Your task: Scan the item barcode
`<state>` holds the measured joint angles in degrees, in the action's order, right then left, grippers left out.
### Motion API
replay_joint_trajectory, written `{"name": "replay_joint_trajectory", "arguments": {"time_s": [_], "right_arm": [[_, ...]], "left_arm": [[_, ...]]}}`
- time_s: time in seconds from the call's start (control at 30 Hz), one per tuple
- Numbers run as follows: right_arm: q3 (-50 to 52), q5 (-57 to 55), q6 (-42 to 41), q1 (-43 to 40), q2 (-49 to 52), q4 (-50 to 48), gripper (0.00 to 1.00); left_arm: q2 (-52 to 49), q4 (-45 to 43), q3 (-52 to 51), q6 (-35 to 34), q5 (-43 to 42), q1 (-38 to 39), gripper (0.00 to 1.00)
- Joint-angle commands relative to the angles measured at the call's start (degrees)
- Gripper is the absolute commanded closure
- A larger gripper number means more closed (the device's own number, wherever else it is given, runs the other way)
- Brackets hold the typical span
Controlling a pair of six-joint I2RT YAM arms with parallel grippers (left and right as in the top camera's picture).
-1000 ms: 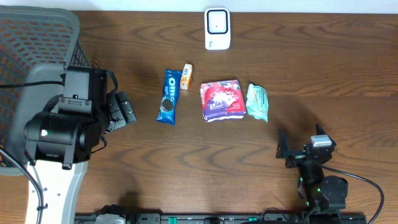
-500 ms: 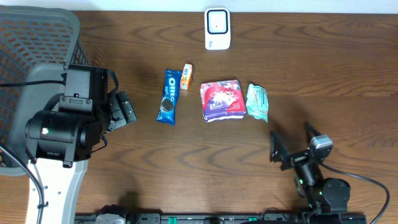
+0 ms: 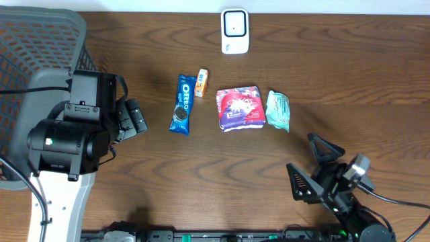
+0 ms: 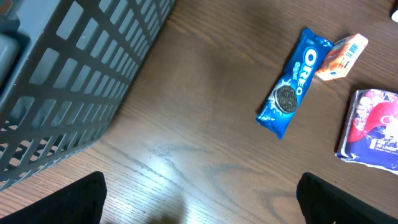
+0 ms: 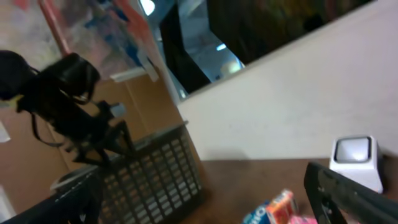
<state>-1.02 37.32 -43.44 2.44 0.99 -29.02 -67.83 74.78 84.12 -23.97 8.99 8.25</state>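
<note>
Four items lie in a row at mid-tabletop, none of them held. The blue Oreo pack (image 3: 182,104) is lengthwise, running 12 to 6 o'clock. At its 1 o'clock, touching or just beside its top end, sits a small orange box (image 3: 201,82). At 3 o'clock from the Oreo pack is a red-and-purple packet (image 3: 240,107), and just beside that, again at 3 o'clock, a teal packet (image 3: 278,110). The white scanner (image 3: 234,31) stands well apart at 12 o'clock from the row, near the far edge of the dark wooden tabletop (image 3: 349,67).

The left fingers (image 3: 132,118) are at 9 o'clock from the Oreo pack, apart from it, spread wide with nothing between them. In the left wrist view the finger tips (image 4: 68,199) show only at the bottom corners, over bare wood.

The right fingers (image 3: 322,149) are at 5 o'clock from the teal packet, well apart from it, splayed wide and empty. The right wrist view looks along the tabletop and catches the scanner (image 5: 353,162) and the orange box (image 5: 277,205).

A grey mesh basket (image 3: 40,54) stands at the 10 o'clock corner, behind the left arm (image 3: 64,144).
</note>
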Motion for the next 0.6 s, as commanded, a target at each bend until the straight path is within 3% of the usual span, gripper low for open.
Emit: {"name": "replay_joint_trajectory", "arguments": {"time_s": [0.0, 0.27, 0.57], "right_arm": [[-4.98, -2.75, -0.96, -0.11, 0.98, 0.55, 0.01], [-23.91, 1.4, 18.21, -0.13, 15.93, 19.65, 0.01], [-51.67, 3.69, 34.75, -0.09, 41.53, 57.13, 0.01]], "left_arm": [[-0.33, 0.22, 0.52, 0.35, 0.63, -0.31, 0.02], [-0.33, 0.22, 0.52, 0.35, 0.63, -0.31, 0.02], [-0.33, 0.22, 0.52, 0.35, 0.63, -0.31, 0.02]]}}
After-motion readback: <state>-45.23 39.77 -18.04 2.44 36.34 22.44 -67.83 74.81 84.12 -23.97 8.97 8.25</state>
